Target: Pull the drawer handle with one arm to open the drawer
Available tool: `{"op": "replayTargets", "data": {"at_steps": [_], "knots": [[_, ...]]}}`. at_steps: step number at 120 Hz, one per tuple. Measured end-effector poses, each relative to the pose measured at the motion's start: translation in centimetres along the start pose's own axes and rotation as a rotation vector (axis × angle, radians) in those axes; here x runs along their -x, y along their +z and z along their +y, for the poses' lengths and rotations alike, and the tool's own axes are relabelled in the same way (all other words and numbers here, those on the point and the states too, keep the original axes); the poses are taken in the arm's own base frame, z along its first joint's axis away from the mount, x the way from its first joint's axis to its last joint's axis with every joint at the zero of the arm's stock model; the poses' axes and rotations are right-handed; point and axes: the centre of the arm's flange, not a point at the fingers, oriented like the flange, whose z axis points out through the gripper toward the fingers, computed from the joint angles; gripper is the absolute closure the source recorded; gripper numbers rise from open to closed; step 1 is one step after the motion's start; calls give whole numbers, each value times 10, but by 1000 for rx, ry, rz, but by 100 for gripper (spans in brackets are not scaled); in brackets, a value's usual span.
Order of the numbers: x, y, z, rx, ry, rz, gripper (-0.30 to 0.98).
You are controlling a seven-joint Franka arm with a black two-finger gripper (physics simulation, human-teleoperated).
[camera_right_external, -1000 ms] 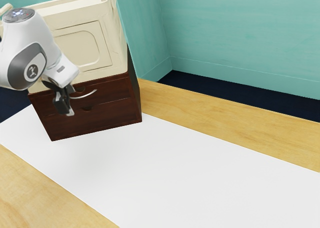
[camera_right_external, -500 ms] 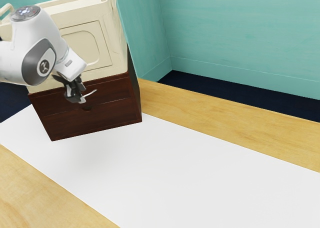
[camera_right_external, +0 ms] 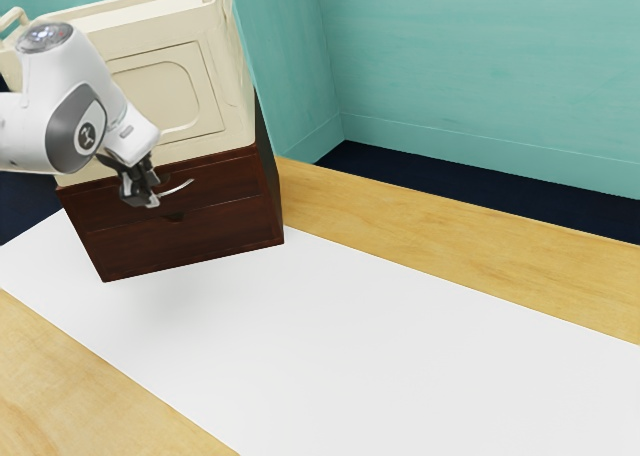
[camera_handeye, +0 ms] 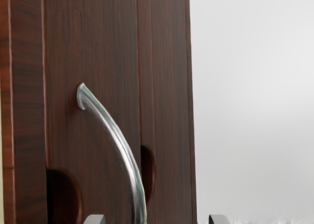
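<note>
A dark drawer front (camera_handeye: 93, 47) is blocking the way ahead of my parted jaws, its curved silver handle (camera_handeye: 121, 143) is jutting toward the gap between them, and open air is spreading below, above the white mat (camera_right_external: 400, 356).

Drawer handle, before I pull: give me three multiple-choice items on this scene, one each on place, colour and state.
1. Where is the handle?
A) on the cream box
B) on the upper drawer
C) on the white mat

2. What colour is the handle?
A) silver
B) red
C) yellow

3. How does the upper drawer stand?
A) fully out
B) halfway out
C) shut

1: B, it curves across that drawer's front.
2: A, its metal shines silver in the wrist view.
3: C, its front sits flush with the cabinet.
</note>
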Motion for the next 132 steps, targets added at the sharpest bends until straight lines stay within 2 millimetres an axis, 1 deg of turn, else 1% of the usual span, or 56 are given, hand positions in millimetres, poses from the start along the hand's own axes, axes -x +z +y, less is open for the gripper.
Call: {"op": "replayTargets", "data": {"at_steps": [15,26,56,66,86,104,118,132], "knots": [[4,5,-2,4,-2,-1,46],[4,11,-2,13,-2,2,48],[-2,23,3,37,1,18,66],[-9,17,14,41,19,39,72],[-4,11,35,51,30,71,76],[0,-4,52,38,60,83,78],[2,-10,72,49,80,105,79],[6,-14,88,61,87,127,79]]}}
